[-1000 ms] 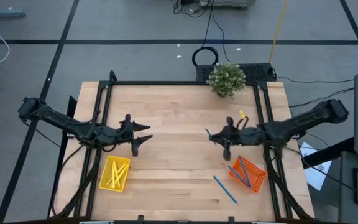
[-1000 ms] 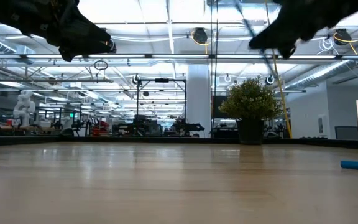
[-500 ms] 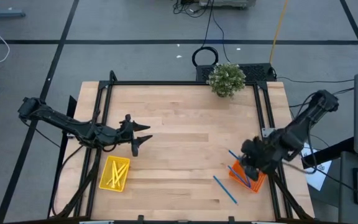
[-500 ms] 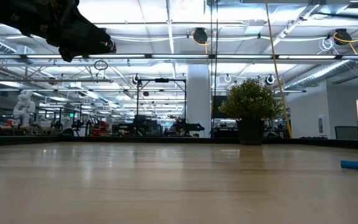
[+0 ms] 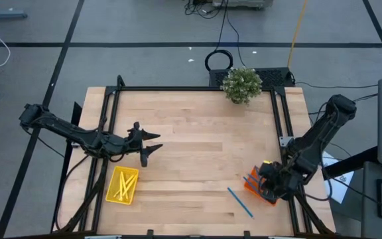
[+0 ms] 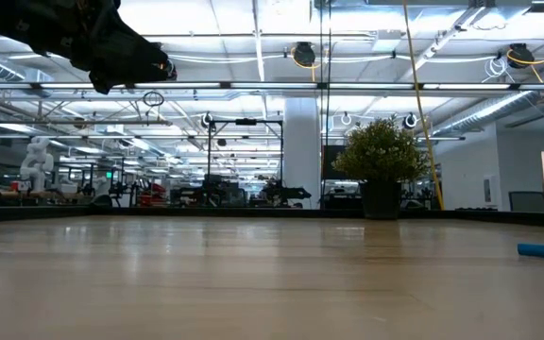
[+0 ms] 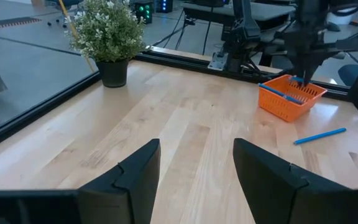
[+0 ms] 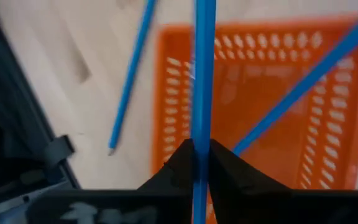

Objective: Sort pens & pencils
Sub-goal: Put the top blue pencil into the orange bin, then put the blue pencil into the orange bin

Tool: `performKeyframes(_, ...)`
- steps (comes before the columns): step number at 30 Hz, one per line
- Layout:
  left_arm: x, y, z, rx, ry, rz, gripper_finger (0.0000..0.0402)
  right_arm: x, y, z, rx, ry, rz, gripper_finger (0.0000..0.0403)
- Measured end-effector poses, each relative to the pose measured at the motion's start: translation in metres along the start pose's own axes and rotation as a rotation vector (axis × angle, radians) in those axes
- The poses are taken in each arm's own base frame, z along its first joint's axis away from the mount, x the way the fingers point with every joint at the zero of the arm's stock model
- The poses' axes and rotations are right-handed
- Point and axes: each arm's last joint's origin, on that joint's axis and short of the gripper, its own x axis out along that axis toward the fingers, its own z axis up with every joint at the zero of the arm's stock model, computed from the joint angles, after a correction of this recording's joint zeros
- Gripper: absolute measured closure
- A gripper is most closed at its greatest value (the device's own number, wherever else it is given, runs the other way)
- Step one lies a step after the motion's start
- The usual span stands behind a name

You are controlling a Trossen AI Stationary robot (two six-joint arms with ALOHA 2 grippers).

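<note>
My right gripper [image 5: 264,179] hangs over the orange basket [image 5: 270,192] at the table's near right, shut on a blue pen [image 8: 202,68]. A second pen [image 8: 303,81] lies slanting inside that basket. A third pen [image 5: 240,202] lies flat on the table just left of the basket. Yellow pencils [image 5: 122,186] lie in the yellow basket [image 5: 132,174] at the near left. My left gripper [image 5: 152,143] waits open above the table, just beyond the yellow basket, and its fingers [image 7: 135,180] hold nothing. My right gripper pinches the blue pen's shaft [image 8: 199,140] between its two fingers. It comes from above, slanting down. The pen runs out through the gap between the fingertips and over the orange basket's floor, lifted clear of the table.
A potted plant [image 5: 241,84] stands at the far edge, right of the middle. Bare wood lies between the two baskets. Black frame rails [image 5: 278,119] run along the table's left and right sides.
My right gripper has swung from the table's right middle toward the near right corner, stopping above the orange basket. It has tipped from near level to pointing steeply down and has rolled about its axis, carrying the blue pen along. It stays shut.
</note>
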Motion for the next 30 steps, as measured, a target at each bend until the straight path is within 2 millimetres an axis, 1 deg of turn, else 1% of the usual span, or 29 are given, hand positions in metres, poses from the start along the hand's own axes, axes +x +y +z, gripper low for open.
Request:
performKeyframes(3, 0.000, 0.000, 0.000, 0.002, 0.000, 0.000, 0.0195, 0.005, -0.006, -0.003, 0.050, 0.038, -0.024, 0.0368)
performKeyframes(7, 0.000, 0.000, 0.000, 0.001, 0.000, 0.001, 0.0195, 0.009, -0.010, -0.004, 0.064, 0.051, -0.037, 0.0343)
performKeyframes(15, 0.000, 0.000, 0.000, 0.001, 0.000, 0.000, 0.0195, 0.008, -0.010, -0.004, 0.077, 0.054, -0.034, 0.0329)
performKeyframes(18, 0.000, 0.000, 0.000, 0.001, 0.000, 0.000, 0.0195, 0.004, -0.009, -0.004, 0.082, 0.067, 0.005, 0.0329)
performKeyframes(21, 0.000, 0.000, 0.000, 0.001, 0.000, 0.000, 0.0195, -0.003, -0.003, -0.002, 0.067, 0.050, 0.117, 0.0329)
performKeyframes(23, 0.000, 0.000, 0.000, 0.001, 0.000, 0.000, 0.0195, -0.009, 0.004, 0.003, 0.037, -0.019, 0.218, 0.0329)
performKeyframes(25, 0.000, 0.000, 0.000, 0.001, -0.001, 0.000, 0.0195, -0.015, 0.013, 0.009, -0.022, -0.130, 0.325, 0.0328)
performKeyframes(27, 0.000, 0.000, 0.000, 0.002, -0.001, 0.000, 0.0195, -0.020, 0.024, 0.017, -0.109, -0.253, 0.431, 0.0328)
performKeyframes(30, 0.000, 0.000, 0.000, 0.002, 0.000, 0.001, 0.0195, -0.023, 0.040, 0.029, -0.248, -0.399, 0.539, 0.0332)
